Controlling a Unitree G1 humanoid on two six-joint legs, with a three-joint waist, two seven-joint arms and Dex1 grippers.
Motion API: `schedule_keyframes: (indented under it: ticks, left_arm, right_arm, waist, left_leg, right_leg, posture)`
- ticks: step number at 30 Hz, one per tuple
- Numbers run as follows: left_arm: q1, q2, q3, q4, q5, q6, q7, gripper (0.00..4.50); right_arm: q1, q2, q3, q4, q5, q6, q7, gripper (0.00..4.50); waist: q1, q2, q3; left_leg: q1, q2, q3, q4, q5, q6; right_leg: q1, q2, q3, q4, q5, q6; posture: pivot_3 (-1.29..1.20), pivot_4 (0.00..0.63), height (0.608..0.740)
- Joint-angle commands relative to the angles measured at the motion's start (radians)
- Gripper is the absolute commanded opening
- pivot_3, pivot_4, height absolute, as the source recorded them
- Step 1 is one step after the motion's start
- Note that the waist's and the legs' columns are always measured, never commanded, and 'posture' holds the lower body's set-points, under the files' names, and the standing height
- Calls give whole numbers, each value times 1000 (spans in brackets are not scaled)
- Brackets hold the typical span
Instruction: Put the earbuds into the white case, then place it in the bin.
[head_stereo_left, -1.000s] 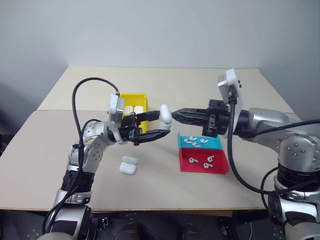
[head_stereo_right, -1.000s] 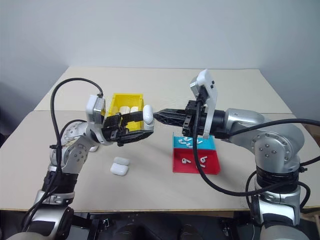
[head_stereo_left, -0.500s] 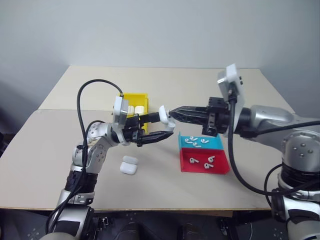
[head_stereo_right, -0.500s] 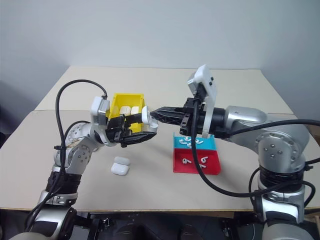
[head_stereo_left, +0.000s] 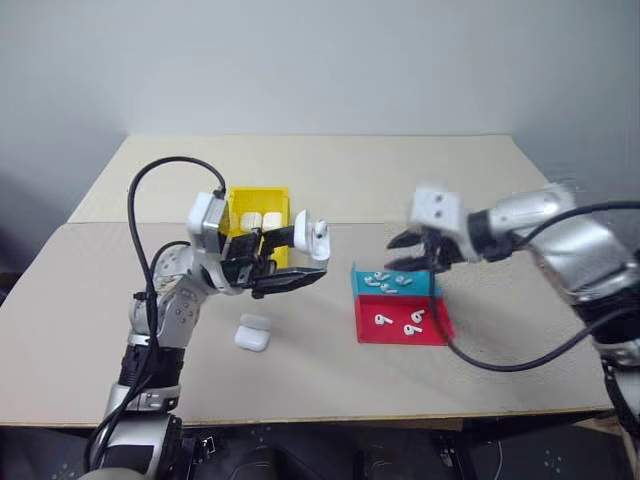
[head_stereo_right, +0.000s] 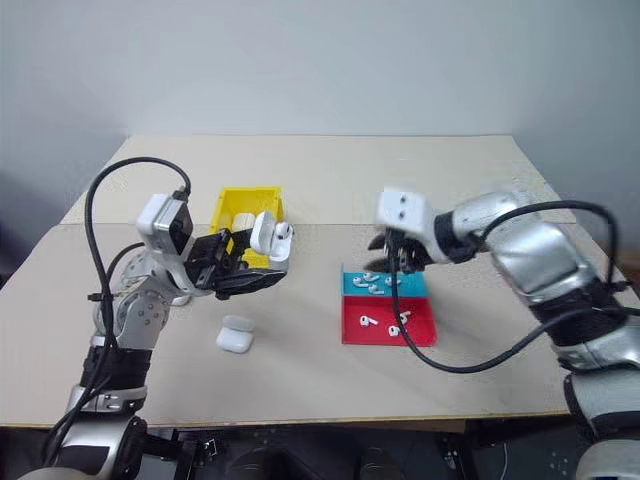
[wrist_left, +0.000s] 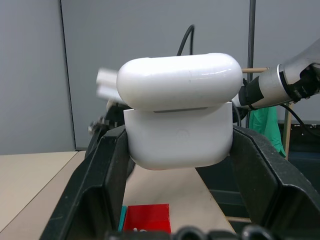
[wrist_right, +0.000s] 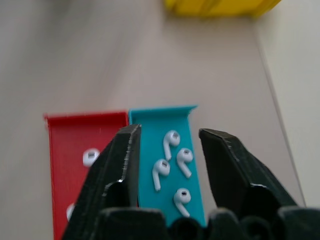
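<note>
Above the table's middle, the left gripper pinches the white case, lid ajar. At its three o'clock, the right gripper hangs parted and empty over earbuds in the cyan compartment. At its eleven o'clock sits the yellow bin.

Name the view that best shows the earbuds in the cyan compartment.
The right wrist view: four earbuds lie close up on the cyan compartment, between the right gripper's open fingers. Both eye views show them as small white specks.
</note>
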Motion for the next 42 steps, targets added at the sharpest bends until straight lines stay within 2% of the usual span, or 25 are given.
schedule_keyframes:
  ticks: [1, 10, 15, 19, 27, 36, 38, 42]
  left_arm:
    - [7, 8, 18, -56, -17, -16, 3, 2769]
    - [45, 12, 26, -96, -11, -22, 38, 2769]
    - [68, 12, 28, -130, -9, -24, 66, 2769]
    - [97, 17, 32, -166, -11, -22, 89, 2769]
    - [155, 37, 48, -235, -22, -16, 135, 2769]
    - [186, 52, 59, -272, -26, -18, 167, 2769]
    - [190, 53, 59, -276, -27, -18, 170, 2769]
    - [194, 53, 58, -280, -27, -20, 176, 2769]
  right_arm:
    - [-68, 36, 47, 138, -151, -182, 89, 2990]
    - [-214, 197, 135, 622, -418, -613, 178, 2990]
    - [-320, 292, 178, 922, -562, -826, 120, 2990]
    - [-368, 348, 175, 1068, -623, -907, 104, 2990]
    - [-396, 417, 164, 1187, -703, -962, 65, 2990]
    - [-399, 434, 156, 1229, -770, -972, 19, 2990]
    - [-399, 436, 153, 1233, -776, -970, 20, 2644]
    - [-394, 440, 145, 1237, -782, -966, 16, 2644]
  waist:
    - [-1, 0, 0]
    - [-2, 1, 0]
    - [-3, 1, 1]
    - [-4, 2, 1]
    - [-4, 3, 2]
    - [-5, 4, 2]
    - [-5, 4, 2]
    - [-5, 4, 2]
  left_leg:
    - [0, 0, 0, 0, 0, 0]
    - [1, 0, 0, 1, 1, -1]
    - [1, 0, 1, 0, 3, -6]
    - [1, 0, 1, 0, 4, -7]
    - [1, 1, 1, 0, 5, -9]
    - [2, 1, 1, 0, 6, -10]
    - [2, 1, 1, 0, 6, -10]
    - [2, 1, 1, 0, 6, -10]
  right_leg:
    - [0, 0, 0, 0, 0, 0]
    - [1, 0, -1, 1, 0, 0]
    - [0, 0, 0, 1, 0, 0]
    - [0, 0, 0, 1, 0, 0]
    - [1, 0, 0, 2, 0, 0]
    - [1, 0, 0, 2, 0, 0]
    - [1, 0, 0, 2, 0, 0]
    - [1, 0, 0, 2, 0, 0]
  posture:
    - [0, 150, 740]
    - [0, 150, 740]
    - [0, 150, 740]
    - [0, 150, 740]
    - [0, 150, 740]
    - [0, 150, 740]
    - [0, 150, 740]
    - [0, 150, 740]
